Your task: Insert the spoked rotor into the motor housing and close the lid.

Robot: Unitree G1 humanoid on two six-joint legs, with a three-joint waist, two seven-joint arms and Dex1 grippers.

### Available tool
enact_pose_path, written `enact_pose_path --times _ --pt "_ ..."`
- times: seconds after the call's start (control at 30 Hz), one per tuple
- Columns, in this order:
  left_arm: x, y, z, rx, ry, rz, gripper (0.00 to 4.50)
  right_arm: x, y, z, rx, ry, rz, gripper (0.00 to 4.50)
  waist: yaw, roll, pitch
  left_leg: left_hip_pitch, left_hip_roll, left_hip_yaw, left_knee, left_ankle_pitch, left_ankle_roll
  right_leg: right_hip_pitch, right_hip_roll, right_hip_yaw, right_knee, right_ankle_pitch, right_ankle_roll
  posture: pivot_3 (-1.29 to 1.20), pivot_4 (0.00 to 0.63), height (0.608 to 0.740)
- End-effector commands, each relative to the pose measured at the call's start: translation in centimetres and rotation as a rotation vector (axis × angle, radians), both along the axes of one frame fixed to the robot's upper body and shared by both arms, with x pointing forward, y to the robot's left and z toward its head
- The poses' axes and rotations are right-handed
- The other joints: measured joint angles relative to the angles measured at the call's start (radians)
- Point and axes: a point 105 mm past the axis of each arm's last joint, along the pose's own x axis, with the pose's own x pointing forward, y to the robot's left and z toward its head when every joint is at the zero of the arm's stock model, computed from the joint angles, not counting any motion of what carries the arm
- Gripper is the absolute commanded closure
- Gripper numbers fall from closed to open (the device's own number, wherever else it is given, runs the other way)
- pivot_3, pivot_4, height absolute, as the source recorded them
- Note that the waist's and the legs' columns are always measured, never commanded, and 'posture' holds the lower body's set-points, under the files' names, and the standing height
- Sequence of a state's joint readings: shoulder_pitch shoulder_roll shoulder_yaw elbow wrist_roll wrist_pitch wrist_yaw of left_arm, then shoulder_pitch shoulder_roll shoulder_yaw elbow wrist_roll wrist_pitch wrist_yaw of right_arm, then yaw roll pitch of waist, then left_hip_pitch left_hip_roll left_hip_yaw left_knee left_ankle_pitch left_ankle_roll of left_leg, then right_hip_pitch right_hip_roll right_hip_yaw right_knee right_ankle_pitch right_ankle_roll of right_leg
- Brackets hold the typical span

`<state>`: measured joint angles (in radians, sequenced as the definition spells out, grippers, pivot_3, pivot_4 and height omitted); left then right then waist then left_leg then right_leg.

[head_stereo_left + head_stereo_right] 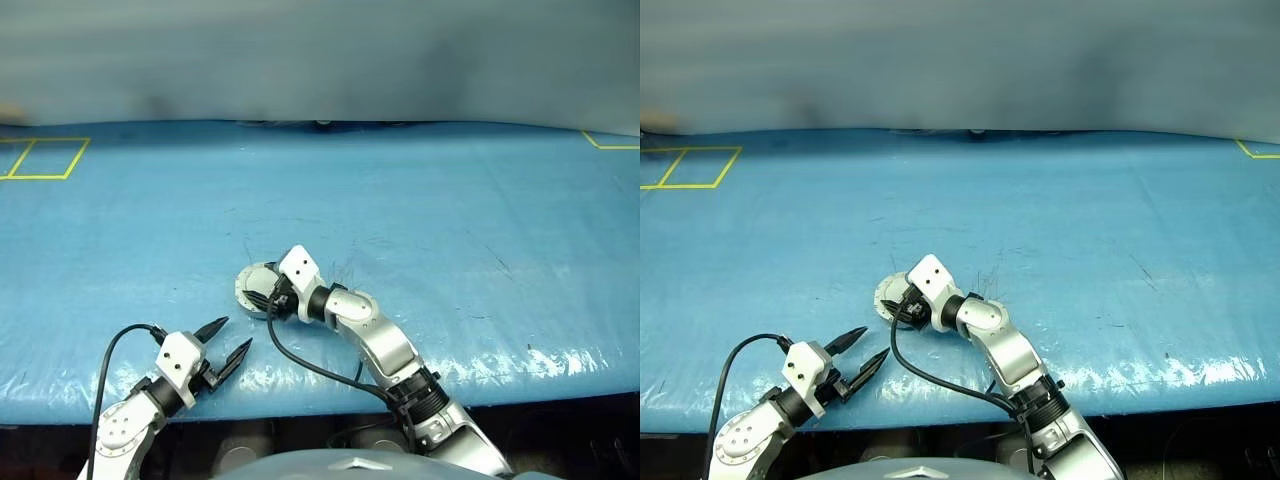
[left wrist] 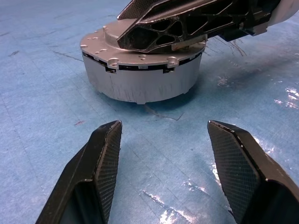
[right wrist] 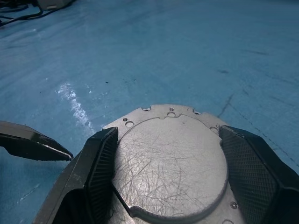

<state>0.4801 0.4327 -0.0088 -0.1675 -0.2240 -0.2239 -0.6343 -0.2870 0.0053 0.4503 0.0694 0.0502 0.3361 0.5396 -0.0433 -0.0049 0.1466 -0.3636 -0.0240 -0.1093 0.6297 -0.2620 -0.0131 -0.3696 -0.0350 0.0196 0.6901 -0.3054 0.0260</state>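
Blue table point(image 1: 450, 200) bore the closed silver housing point(image 2: 142, 79), lid point(image 3: 170, 158) scratched; right gripper point(image 3: 168, 163) spread over it, fingers either side of its top. Left gripper point(image 1: 228, 345) spread, empty, nearby.

The motor housing point(image 2: 142, 77) stands upright on the blue table cover as a short silver cylinder with a scratched side wall and a dark notched seam just under its top. The lid point(image 3: 170, 161) lies shut and level on it, smooth scuffed outer face up, small holes along the rim at twelve o'clock.
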Motion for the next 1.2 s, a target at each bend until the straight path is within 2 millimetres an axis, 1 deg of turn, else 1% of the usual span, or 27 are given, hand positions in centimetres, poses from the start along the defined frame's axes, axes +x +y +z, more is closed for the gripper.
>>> enact_pose_path --times 0.03,0.17,0.33,0.8,1.0,1.2 --pt "0.1 -0.1 0.8 -0.003 -0.039 -0.007 1.39 -0.5 0.4 0.0 0.036 0.005 0.025 1.42 0.0 0.0 0.0 0.0 0.0 0.0 0.0 0.0 0.0 0.0 0.0 0.0 0.0 0.0 0.0 0.0 0.15 0.74" --pt "0.1 0.1 0.6 -0.003 -0.033 -0.005 1.39 -0.6 0.5 0.3 0.038 -0.031 0.035 1.42 0.0 0.0 0.0 -0.003 0.0 0.0 0.0 0.0 0.0 0.0 0.0 0.0 0.0 0.0 0.0 0.0 0.15 0.74" --pt "0.1 0.0 0.5 -0.004 -0.031 -0.005 1.39 -0.6 0.5 0.4 0.047 -0.029 0.025 1.42 0.0 0.0 0.0 -0.006 0.0 0.0 0.0 0.0 0.0 -0.002 0.0 0.0 0.0 0.0 0.0 0.0 0.15 0.74" --pt "0.1 -0.2 0.6 -0.005 -0.03 -0.006 1.39 -0.5 0.2 -1.8 -0.073 0.013 0.003 1.42 0.0 0.0 0.0 -0.007 0.0 0.0 0.0 0.0 0.0 -0.004 0.0 0.0 0.0 0.0 0.0 0.0 0.15 0.74" --pt "0.1 -0.2 0.6 -0.006 -0.03 -0.004 1.39 -0.4 0.1 -2.5 -0.1 0.049 -0.001 1.42 -0.001 0.0 0.0 -0.001 0.0 0.0 0.0 0.0 0.0 -0.002 0.0 0.0 0.0 0.0 0.0 0.0 0.15 0.74" --pt "0.1 -0.3 0.6 -0.006 -0.031 -0.002 1.39 -0.5 0.1 -3.2 -0.133 0.067 0.001 1.42 -0.002 0.0 0.0 0.0 0.001 0.0 0.0 0.0 0.0 -0.001 0.001 0.0 0.0 0.0 -0.001 0.0 0.15 0.74"
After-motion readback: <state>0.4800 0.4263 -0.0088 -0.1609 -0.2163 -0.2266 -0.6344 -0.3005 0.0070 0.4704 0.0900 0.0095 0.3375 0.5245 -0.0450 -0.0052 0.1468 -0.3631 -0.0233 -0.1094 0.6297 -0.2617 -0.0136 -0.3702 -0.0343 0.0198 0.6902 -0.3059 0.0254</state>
